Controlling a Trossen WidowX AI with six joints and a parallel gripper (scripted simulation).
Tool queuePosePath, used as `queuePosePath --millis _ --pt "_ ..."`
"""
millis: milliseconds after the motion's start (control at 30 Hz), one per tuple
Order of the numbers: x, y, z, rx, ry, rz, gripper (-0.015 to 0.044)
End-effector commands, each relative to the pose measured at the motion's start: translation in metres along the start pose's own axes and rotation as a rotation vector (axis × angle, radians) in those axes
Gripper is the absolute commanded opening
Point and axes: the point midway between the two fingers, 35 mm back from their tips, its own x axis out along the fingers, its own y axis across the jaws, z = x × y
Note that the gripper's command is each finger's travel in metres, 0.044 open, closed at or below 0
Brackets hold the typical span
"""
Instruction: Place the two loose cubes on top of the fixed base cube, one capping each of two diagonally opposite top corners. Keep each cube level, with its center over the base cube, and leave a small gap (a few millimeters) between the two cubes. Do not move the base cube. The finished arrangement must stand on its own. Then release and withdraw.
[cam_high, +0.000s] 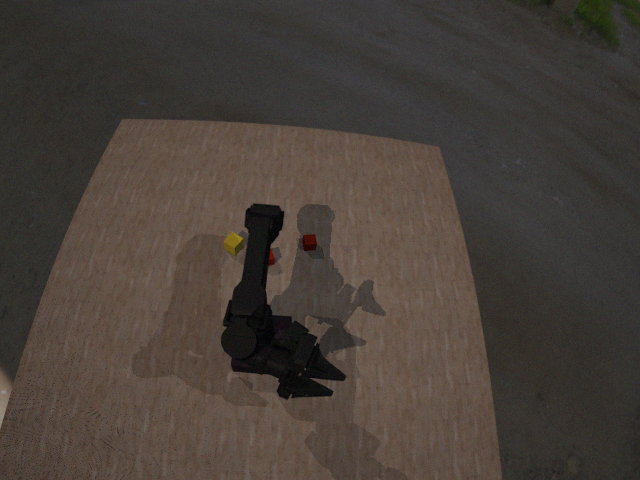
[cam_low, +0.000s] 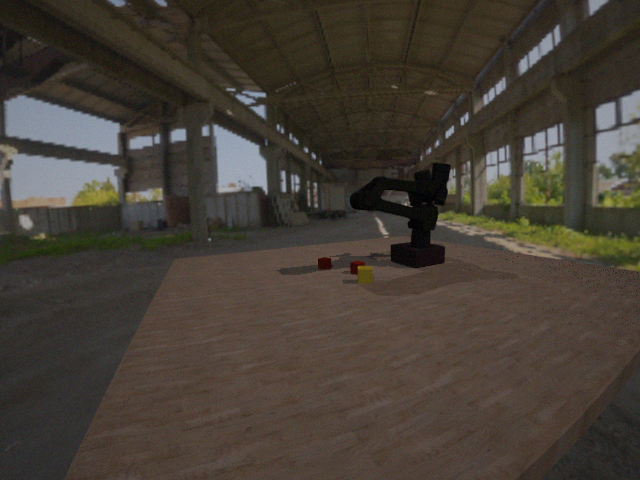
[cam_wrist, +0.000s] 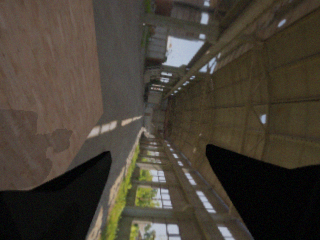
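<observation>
A yellow cube (cam_high: 233, 242) (cam_low: 364, 274) sits on the wooden table (cam_high: 155, 180) (cam_low: 310, 387). One red cube (cam_high: 309, 241) (cam_low: 324, 262) lies apart from it in the arm's shadow. A second red cube (cam_high: 270, 256) (cam_low: 356, 266) lies close beside the yellow one and is half hidden by the arm in the top view. My gripper (cam_high: 338, 386) (cam_wrist: 159, 152) is open and empty. It is folded back near the arm's base, well away from all three cubes, and points sideways off the table. The wrist view shows no cubes.
The arm's black base (cam_low: 417, 254) stands on the table behind the cubes. The raised forearm (cam_high: 255, 268) hangs over the area between the cubes. The table edges are far from the cubes on all sides.
</observation>
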Motion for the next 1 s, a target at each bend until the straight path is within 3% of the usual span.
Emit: queuePosePath --millis 0,133,567,967 --pt "0.000 0.000 -0.001 0.007 0.006 0.002 0.0374" --pt "-0.008 0.003 -0.023 0.139 0.126 0.037 0.0269" --pt "-0.066 0.020 -0.098 0.657 0.619 0.050 0.0265" --pt "-0.148 0.036 -0.136 1.111 1.087 -0.120 0.0265"
